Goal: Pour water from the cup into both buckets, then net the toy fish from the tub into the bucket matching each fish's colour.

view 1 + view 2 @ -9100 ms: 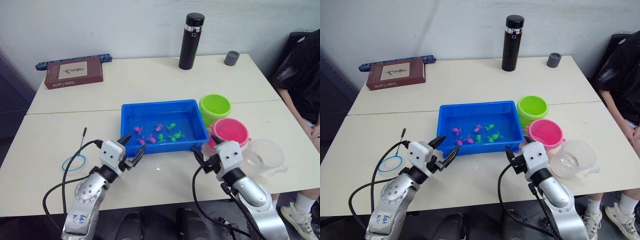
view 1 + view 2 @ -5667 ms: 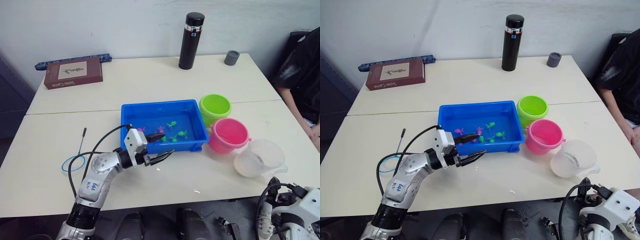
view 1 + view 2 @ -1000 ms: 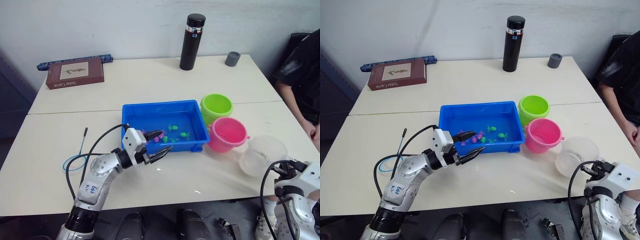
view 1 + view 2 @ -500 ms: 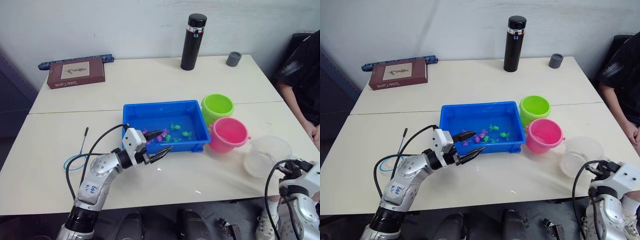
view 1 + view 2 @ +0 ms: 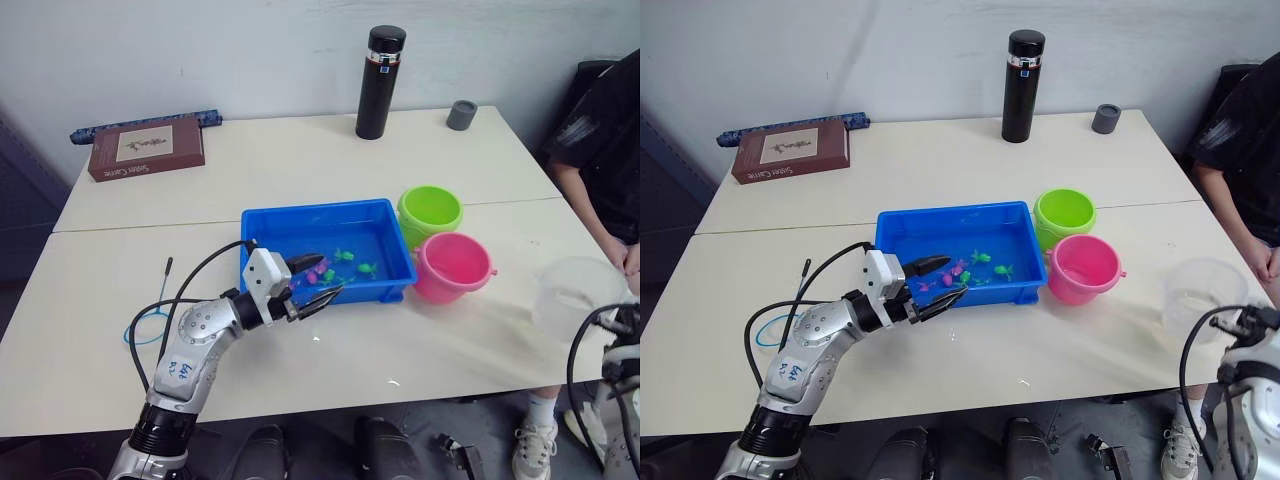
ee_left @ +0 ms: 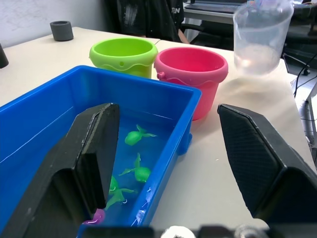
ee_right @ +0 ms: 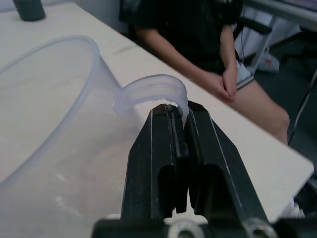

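Right gripper [image 7: 179, 119] pinching cup [image 5: 1202, 295] handle above desk's right edge; left gripper [image 5: 312, 278] spread wide over tub [image 5: 262, 238].

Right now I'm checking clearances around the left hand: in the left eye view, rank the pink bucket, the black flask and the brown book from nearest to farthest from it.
From the left hand, open over the tub's near rim:
1. Pink bucket, to its right.
2. Brown book, far left corner.
3. Black flask, at the table's back edge.

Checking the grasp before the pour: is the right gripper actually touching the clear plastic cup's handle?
Touching. In the right wrist view, the right gripper's two black fingers are clamped on the curved handle of the translucent clear plastic cup, with no gap visible.
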Robot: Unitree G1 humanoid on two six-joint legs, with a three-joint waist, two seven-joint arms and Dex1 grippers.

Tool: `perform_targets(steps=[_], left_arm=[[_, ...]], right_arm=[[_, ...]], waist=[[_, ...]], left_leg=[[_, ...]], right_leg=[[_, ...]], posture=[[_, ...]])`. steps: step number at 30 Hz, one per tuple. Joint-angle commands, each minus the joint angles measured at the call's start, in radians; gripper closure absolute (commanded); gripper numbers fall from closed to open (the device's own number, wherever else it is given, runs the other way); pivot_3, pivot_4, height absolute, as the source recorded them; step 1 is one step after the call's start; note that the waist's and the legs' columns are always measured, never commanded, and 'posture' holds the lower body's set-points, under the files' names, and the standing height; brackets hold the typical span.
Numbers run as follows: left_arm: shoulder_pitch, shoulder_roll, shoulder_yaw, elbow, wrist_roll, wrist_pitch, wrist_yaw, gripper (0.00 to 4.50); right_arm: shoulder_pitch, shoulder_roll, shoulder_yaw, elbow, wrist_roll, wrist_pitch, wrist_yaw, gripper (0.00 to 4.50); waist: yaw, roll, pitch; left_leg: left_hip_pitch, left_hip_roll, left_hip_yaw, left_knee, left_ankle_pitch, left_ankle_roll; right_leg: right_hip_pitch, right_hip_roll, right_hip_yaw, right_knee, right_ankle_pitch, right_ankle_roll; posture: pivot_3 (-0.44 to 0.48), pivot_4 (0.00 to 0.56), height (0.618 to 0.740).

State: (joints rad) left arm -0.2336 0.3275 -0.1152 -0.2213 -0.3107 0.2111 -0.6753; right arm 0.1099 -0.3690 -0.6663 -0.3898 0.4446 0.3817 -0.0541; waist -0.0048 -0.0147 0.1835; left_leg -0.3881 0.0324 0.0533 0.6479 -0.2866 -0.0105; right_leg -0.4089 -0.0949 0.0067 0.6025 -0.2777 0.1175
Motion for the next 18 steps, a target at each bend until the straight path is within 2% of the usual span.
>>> perform_targets(steps=[1, 5, 13, 18], left_arm=[[-0.017, 0.004, 0.013, -0.033, -0.025, 0.017, -0.008, 1.05], [-0.024, 0.007, 0.008, -0.047, -0.039, 0.048, -0.023, 1.05], [-0.013, 0.006, 0.003, -0.063, -0.033, 0.060, -0.023, 1.05], [-0.004, 0.003, 0.003, -0.067, -0.030, 0.058, -0.018, 1.05]], right_arm=[[-0.028, -0.051, 0.017, -0.061, -0.027, -0.002, 0.023, 4.46], [-0.092, -0.129, 0.057, -0.060, -0.062, 0.012, 0.061, 4.46], [-0.113, -0.243, 0.150, -0.019, -0.209, -0.065, 0.160, 4.46], [-0.120, -0.257, 0.186, -0.006, -0.277, -0.111, 0.196, 4.46]], waist=[[0.001, 0.000, 0.000], [0.001, 0.000, 0.000], [0.003, 0.000, 0.000], [0.003, 0.000, 0.000]], left_leg=[[0.000, 0.000, 0.000, 0.000, 0.000, 0.000], [-0.001, -0.001, 0.000, 0.000, 0.000, 0.000], [-0.001, -0.001, 0.000, 0.000, 0.000, 0.000], [-0.001, -0.001, 0.000, 0.000, 0.000, 0.000]], right_leg=[[0.000, 0.000, 0.000, 0.000, 0.000, 0.000], [0.000, 0.000, 0.000, 0.000, 0.000, 0.001], [0.000, 0.000, 0.000, -0.002, 0.001, 0.002], [0.000, 0.000, 0.000, -0.002, 0.001, 0.002]], posture=[[0.000, 0.150, 0.740], [0.000, 0.150, 0.740], [0.000, 0.150, 0.740], [0.000, 0.150, 0.740]])
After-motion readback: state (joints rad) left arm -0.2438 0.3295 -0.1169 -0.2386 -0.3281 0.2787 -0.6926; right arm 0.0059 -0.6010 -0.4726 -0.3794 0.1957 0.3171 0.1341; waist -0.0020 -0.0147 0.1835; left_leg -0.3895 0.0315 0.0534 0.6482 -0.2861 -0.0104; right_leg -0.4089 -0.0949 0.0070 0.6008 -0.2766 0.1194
